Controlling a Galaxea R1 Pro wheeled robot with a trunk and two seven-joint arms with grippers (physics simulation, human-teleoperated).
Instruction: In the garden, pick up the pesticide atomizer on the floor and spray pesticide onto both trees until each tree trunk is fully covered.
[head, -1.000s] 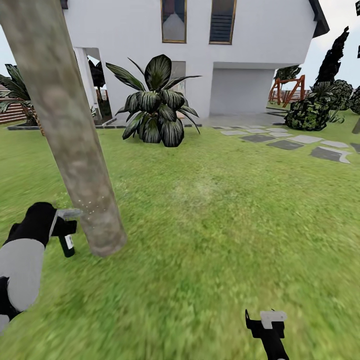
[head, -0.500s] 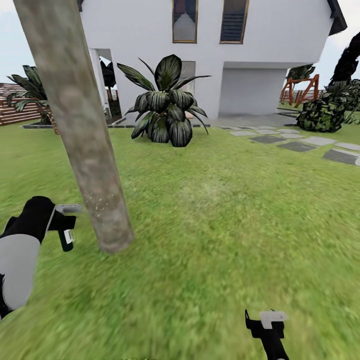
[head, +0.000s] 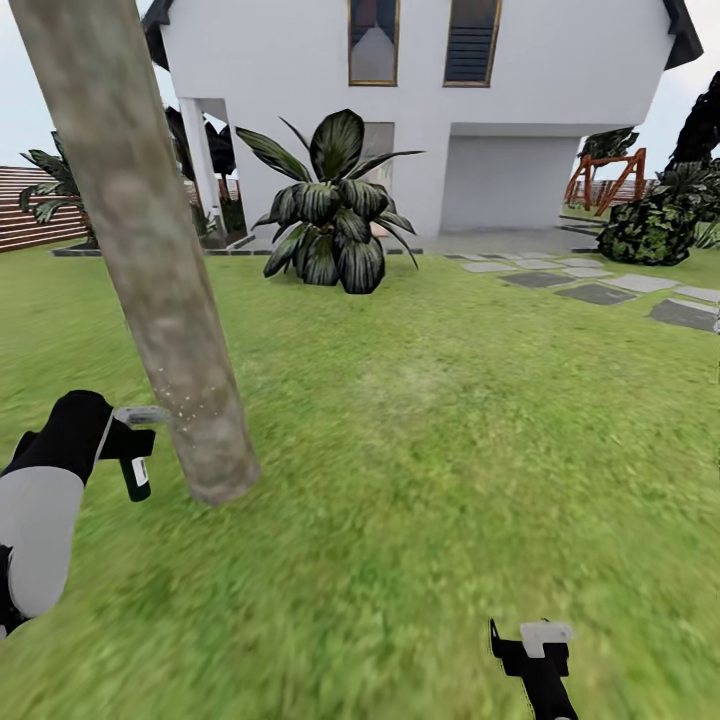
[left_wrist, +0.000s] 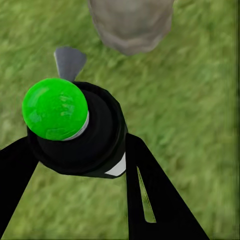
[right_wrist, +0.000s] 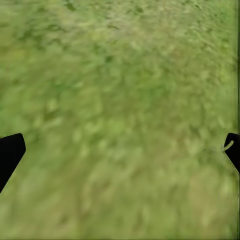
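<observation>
Fingers of my left hand (head: 118, 440) are clamped on the pesticide atomizer (head: 134, 474), dark green with a pale label, held at eight o'clock in the head view with its grey head aimed at the tree trunk (head: 150, 270) just beside it, where pale specks show; my right hand (head: 535, 650) idles apart over grass (head: 420, 420) at five o'clock

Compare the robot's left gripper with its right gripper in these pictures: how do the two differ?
The left gripper is shut on the spray bottle, while the right gripper is open and holds nothing. The left gripper sits close beside the tree trunk; the right gripper hangs over open grass, far from the trunk. In the wrist views, the left fingers flank the bottle; the right fingers sit wide apart. Both have black fingers.
</observation>
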